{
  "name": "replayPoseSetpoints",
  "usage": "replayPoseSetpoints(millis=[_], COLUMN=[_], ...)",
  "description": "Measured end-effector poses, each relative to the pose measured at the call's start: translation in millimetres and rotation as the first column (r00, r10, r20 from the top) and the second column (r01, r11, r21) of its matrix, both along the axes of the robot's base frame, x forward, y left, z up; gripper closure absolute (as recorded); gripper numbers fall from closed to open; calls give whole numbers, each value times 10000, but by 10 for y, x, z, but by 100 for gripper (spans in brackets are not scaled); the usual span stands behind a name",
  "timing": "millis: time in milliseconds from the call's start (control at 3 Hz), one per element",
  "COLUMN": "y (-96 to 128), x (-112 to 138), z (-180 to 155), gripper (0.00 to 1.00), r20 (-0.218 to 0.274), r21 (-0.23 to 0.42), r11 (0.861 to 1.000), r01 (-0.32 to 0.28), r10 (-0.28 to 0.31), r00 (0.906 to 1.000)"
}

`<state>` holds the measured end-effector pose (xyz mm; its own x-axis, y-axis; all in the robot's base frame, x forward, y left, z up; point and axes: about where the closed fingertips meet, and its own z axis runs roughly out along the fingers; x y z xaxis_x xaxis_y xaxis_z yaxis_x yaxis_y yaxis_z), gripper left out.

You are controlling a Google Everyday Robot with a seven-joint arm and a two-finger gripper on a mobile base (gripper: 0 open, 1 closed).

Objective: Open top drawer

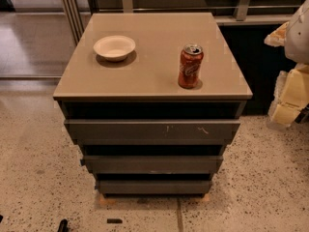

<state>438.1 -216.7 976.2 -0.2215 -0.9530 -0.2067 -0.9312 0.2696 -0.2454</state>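
Observation:
The top drawer is the long dark grey handleless front just under the grey cabinet top, with small pale scratches right of centre. Two narrower dark grey fronts sit below it. My gripper shows as pale yellowish parts at the right edge of the camera view. It hangs to the right of the cabinet, well above the top drawer, and is apart from it. It holds nothing that I can see.
A white bowl and an orange-red drink can stand on the cabinet top. Speckled floor lies in front and to the left. A dark counter and railing stand behind at the right.

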Motion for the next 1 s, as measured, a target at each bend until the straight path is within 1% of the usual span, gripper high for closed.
replayPoseSetpoints(millis=[333,667,1000], y=[3,80,200], x=[1,30,59], z=[2,-217,-524], gripper=[0,0,0], r20=[26,-9,-191], r21=[9,357,611], r11=[10000,9993,9975], r01=[-3,-146,-354], r10=[3,147,366], r00=[10000,9999,9991])
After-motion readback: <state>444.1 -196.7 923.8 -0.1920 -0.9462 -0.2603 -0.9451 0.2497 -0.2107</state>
